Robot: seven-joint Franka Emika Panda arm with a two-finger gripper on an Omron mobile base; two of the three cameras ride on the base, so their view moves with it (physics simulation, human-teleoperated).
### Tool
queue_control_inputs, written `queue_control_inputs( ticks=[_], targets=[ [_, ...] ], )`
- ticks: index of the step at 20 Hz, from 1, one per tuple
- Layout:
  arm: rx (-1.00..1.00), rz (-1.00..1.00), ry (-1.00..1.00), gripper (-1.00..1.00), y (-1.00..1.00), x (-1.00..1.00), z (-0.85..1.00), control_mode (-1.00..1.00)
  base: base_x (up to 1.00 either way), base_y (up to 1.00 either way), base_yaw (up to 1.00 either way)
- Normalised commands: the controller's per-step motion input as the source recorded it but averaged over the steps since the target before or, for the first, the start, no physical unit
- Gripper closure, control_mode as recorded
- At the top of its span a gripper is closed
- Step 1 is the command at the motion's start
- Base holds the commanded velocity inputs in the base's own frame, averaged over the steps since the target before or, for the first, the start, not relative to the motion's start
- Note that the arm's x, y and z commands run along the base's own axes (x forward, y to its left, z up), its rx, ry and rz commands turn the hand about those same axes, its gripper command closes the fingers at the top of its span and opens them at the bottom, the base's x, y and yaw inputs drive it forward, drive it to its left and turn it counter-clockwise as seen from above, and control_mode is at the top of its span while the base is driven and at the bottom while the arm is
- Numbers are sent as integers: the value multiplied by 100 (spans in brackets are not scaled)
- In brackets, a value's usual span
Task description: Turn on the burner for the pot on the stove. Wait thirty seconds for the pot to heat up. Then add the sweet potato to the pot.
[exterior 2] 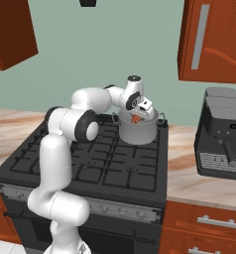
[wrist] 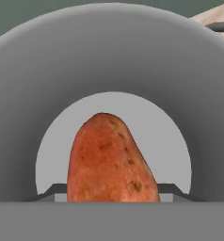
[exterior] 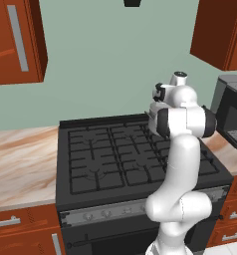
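Sweet potato (wrist: 111,160) sits clamped in my pincer (exterior 2: 136,118) above the pot (exterior 2: 138,130); releasing off-centre, I judge, could bounce it off the rim onto the stove (exterior 2: 90,163).

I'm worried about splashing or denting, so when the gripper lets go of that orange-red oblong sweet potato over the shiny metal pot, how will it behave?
The orange-red oblong sweet potato looks solid and stiff, so it should probably drop as one piece. Its rounded, tapered shape suggests it may roll or rock once it lands on the flat bottom of the shiny metal pot. The pot's tall straight walls would likely keep it inside.
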Motion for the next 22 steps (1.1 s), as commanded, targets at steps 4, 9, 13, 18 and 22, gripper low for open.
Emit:
queue_control_inputs(
  ticks=[4, 9, 13, 18, 22],
  targets=[
    [0, 0, 0, 100, 0, 0, 0, -100, 0, 0, 0],
    [0, 0, 0, 100, 0, 0, 0, -100, 0, 0, 0],
    [0, 0, 0, 100, 0, 0, 0, -100, 0, 0, 0],
    [0, 0, 0, 100, 0, 0, 0, -100, 0, 0, 0],
    [0, 0, 0, 100, 0, 0, 0, -100, 0, 0, 0]
  ],
)
